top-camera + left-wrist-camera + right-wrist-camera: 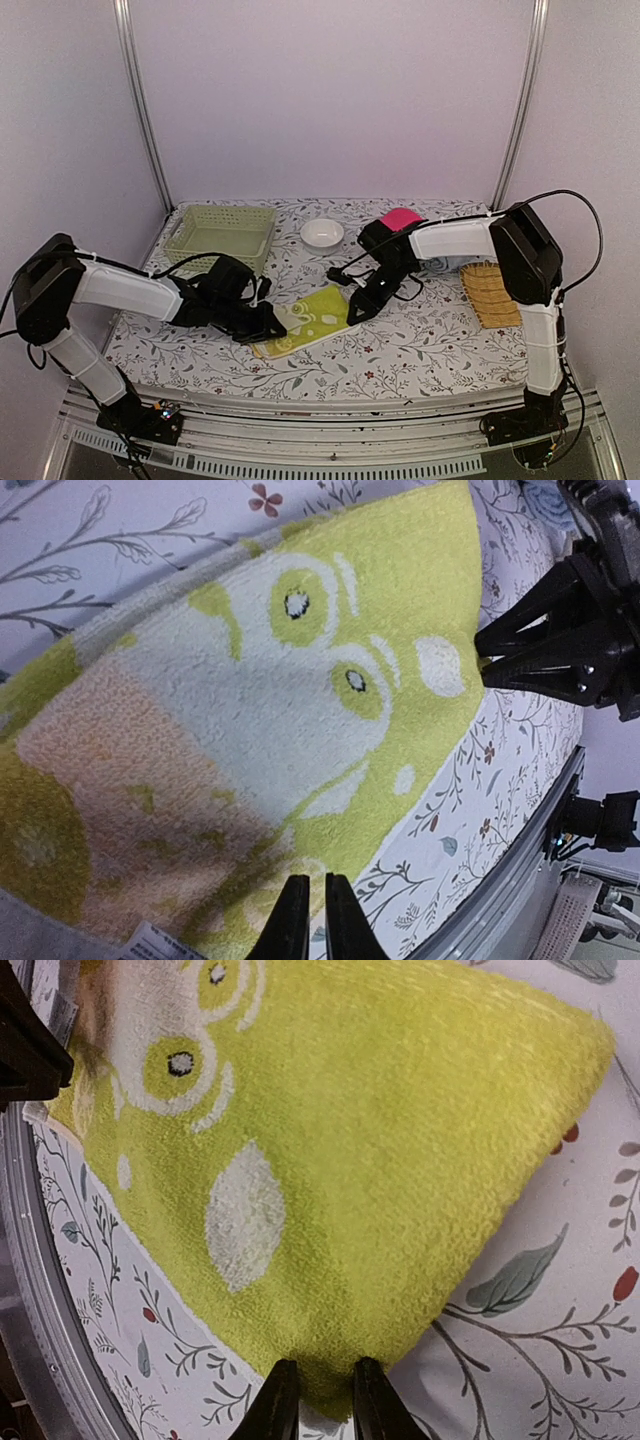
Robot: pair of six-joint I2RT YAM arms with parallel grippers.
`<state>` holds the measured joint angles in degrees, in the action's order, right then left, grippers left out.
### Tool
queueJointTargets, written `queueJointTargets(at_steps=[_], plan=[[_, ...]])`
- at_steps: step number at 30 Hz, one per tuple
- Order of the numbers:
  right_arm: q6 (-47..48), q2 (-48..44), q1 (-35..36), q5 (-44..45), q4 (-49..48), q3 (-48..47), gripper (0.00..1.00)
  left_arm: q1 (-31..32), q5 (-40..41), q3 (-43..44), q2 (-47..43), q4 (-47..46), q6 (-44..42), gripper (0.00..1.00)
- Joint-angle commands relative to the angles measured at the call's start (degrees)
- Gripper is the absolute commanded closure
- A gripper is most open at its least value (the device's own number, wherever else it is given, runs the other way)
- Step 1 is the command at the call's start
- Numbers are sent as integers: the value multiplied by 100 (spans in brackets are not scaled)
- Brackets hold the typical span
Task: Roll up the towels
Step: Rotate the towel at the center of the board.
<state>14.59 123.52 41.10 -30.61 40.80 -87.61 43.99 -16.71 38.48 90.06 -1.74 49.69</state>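
Observation:
A small yellow-green-and-cream towel [318,318] lies flat on the flowered table, near the front middle. My left gripper [277,324] is at the towel's left end. In the left wrist view its jaws [315,882] are nearly together just above the towel's [330,680] near edge. My right gripper [356,308] is at the towel's right end. Its fingers [325,1365] close on a bunched green corner of the towel [380,1160]. A bright pink towel [401,218] sits at the back, partly behind the right arm.
A pale green plastic basket [220,234] stands at the back left, with a white bowl [322,233] beside it. A yellow slatted tray [492,293] lies at the right edge. The table's metal front rail [520,880] runs close to the towel.

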Motion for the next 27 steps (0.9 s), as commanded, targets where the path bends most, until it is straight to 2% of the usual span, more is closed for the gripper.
queueJointTargets(at_steps=[1, 5, 9, 12, 14, 17, 21, 27], plan=[[50, -75, -130, -124, -136, 377, 77, 66, 29, 299, 203, 155, -227, 90], [152, -387, 98, -347, -296, 1092, 78, -9, 228, 671, 578, 320, -621, 89], [301, -724, 690, -717, -420, 1651, 78, -200, 203, 1186, 1215, 519, -1042, 90], [509, -981, 947, -1276, -265, 1651, 77, -258, 225, 1556, 1563, 589, -1330, 90], [550, -1276, 913, -1226, -228, 1611, 76, -258, 112, 1762, 1655, 586, -1557, 90], [753, -1705, 696, -964, -62, 1529, 72, -177, 86, 1790, 1368, 509, -1708, 89], [919, -1981, 176, -1157, 158, 1295, 71, 16, 287, 1342, 575, 186, -1818, 88], [791, -1618, 39, -875, -84, 753, 73, 353, -4, 721, 117, -183, -1819, 87]])
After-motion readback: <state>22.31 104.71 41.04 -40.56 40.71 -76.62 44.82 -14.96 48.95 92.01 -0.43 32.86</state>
